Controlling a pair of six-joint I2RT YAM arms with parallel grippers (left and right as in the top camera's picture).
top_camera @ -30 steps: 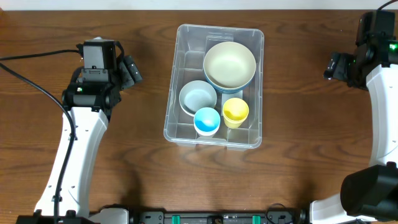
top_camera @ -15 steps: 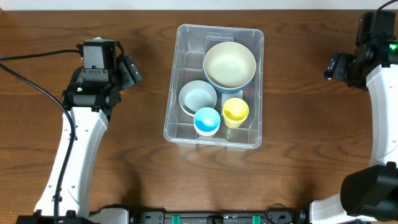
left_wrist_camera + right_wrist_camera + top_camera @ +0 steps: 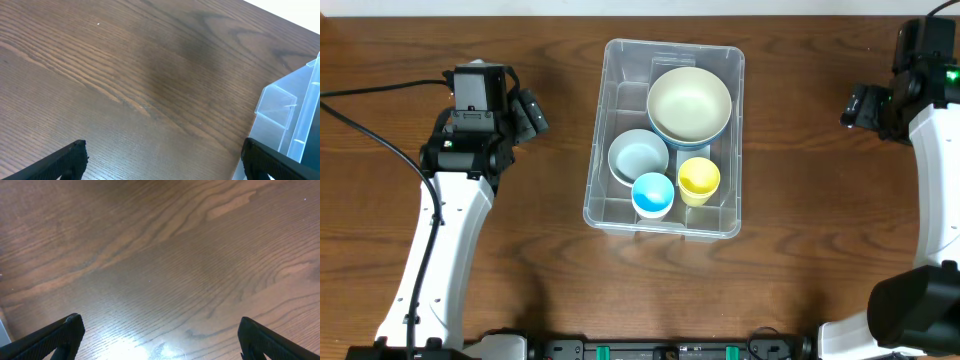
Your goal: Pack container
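Container point(image 3: 623, 95) sits in the middle of the wooden table point(image 3: 800, 200) in the overhead view. It holds a large cream bowl point(image 3: 689, 100), a pale blue bowl point(image 3: 638, 157), a blue cup point(image 3: 653, 194) and a yellow cup point(image 3: 698, 180). The left gripper point(image 3: 528, 113) and right gripper point(image 3: 860, 105) hang well apart from it, one on each side.

Left wrist view: the fingers point(image 3: 67, 159) are spread wide and released over bare wood, with the bin's ridged corner at the right edge.

Right wrist view: the fingers point(image 3: 55, 337) are likewise parted and empty, over glare-lit wood grain.
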